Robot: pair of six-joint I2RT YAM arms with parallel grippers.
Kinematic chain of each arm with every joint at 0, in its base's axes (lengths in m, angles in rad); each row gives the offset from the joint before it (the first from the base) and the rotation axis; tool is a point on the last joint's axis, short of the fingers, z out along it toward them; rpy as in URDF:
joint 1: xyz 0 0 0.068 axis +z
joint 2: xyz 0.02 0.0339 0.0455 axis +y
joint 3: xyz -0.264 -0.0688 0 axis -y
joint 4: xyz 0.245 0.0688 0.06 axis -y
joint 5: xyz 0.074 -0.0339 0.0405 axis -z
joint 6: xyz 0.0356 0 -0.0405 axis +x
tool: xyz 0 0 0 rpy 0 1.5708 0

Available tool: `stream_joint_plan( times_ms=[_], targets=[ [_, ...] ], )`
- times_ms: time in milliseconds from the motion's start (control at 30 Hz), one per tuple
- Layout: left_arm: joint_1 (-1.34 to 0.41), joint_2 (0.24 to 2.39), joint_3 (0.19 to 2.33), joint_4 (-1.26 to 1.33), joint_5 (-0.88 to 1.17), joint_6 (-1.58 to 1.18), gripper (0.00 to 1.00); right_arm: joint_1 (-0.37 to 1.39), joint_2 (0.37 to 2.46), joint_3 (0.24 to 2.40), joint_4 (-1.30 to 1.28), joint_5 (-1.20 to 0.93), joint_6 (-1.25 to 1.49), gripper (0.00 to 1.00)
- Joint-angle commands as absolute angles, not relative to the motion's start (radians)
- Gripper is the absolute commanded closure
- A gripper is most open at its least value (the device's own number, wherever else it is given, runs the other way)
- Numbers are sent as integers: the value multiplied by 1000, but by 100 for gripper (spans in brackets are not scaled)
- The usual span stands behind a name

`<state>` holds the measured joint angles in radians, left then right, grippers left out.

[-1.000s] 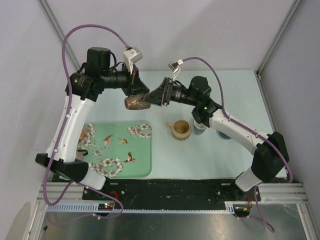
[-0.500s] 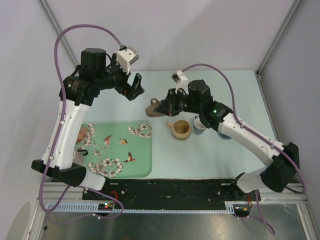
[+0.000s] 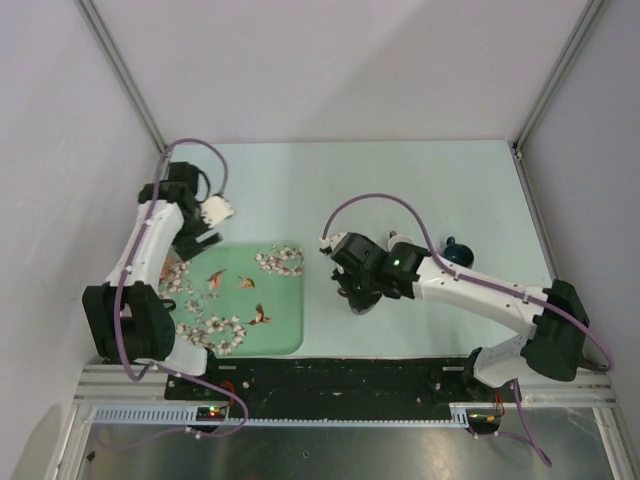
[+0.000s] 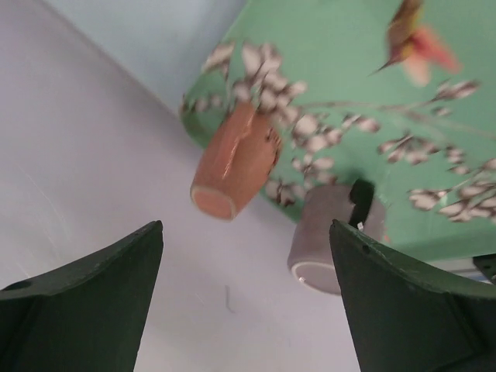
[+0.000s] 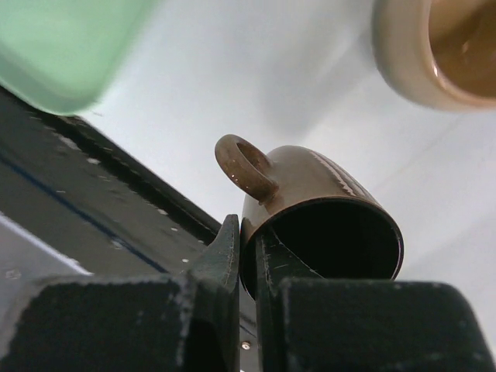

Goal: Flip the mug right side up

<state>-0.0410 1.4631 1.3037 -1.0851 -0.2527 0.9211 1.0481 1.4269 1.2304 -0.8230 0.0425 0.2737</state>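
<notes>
Between right jaws, glossy brown mug (image 5: pixel 318 182)

The floral green tray (image 4: pixel 403 85) holds 2 cups, perhaps upended: orange cup (image 4: pixel 232 174), grey cup (image 4: pixel 322 232).

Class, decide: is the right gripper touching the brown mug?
Touching. In the right wrist view the right gripper pinches the brown mug by its rim.

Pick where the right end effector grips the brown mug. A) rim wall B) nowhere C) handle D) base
A: the right wrist view shows the right end effector shut on the brown mug at its rim wall, one jaw inside the mouth, one outside.
</notes>
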Motion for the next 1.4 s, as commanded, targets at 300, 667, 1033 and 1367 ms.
stream_joint_plan(
  times_ms=[300,667,1033,1367],
  targets=[
    [194,1444,1159,-977,-200,1285,14,1060,1602,1113,-751,231,272,100],
    [235,1622,1217,-937,-207,1284,24,1064,1541,1061,-697,231,299,45],
    [236,1763,1248,-810,-277,1245,41,1063,1492,1093,-730,168,297,2],
    [235,1778,1241,-806,-314,1249,78,1061,1429,1143,-745,177,271,1]
  ],
)
